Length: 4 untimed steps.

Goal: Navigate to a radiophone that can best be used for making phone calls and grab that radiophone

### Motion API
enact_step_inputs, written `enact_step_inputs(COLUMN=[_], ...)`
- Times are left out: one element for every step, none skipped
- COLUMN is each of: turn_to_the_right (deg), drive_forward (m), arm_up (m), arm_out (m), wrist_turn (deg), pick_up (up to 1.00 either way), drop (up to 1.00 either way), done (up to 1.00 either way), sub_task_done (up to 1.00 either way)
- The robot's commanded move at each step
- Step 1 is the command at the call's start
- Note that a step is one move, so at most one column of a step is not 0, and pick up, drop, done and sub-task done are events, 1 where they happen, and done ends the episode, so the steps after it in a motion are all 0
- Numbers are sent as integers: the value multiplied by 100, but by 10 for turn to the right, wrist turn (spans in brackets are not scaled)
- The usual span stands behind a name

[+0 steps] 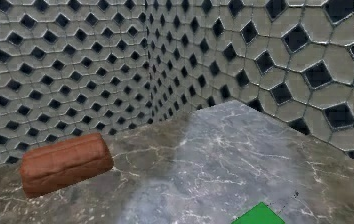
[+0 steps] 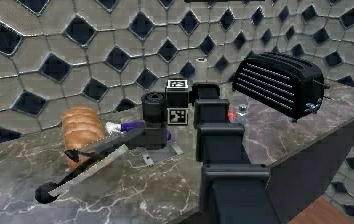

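The arm (image 2: 230, 165) rises nearest the camera as a dark bar reaching out over the marble countertop (image 2: 15, 178), which runs to a tiled wall (image 2: 75, 50). On the counter stand a black toaster (image 2: 280, 80) at the arm side view's right and a brown loaf (image 2: 85, 125) at its left. The gripper (image 2: 65, 172) slants down just in front of the loaf. I cannot tell how its fingers stand or whether it holds anything. No radiophone is plain to see. A small purple-marked thing (image 2: 132, 127) between the loaf and the gripper's body is my best guess for it, but it is too small to name. To do this step well, I judge the robot should first confirm which small thing is the phone, then line the fingers up with it while staying clear of the loaf. The arm side view adds the toaster and a tiny red thing (image 2: 232, 115) beside the arm. The forward view adds the wall's corner and a green thing (image 1: 260, 213) at its bottom edge.
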Motion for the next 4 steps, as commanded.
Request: enact_step_inputs(turn_to_the_right=[0,0,0,0], drive_forward=[0,0,0,0], arm_up=[0,0,-16,0], arm_out=[0,0,0,0], wrist_turn=[450,240,0,0], pick_up=[0,0,0,100], drop=[0,0,0,0], done=[0,0,0,0], sub_task_done=[0,0,0,0])
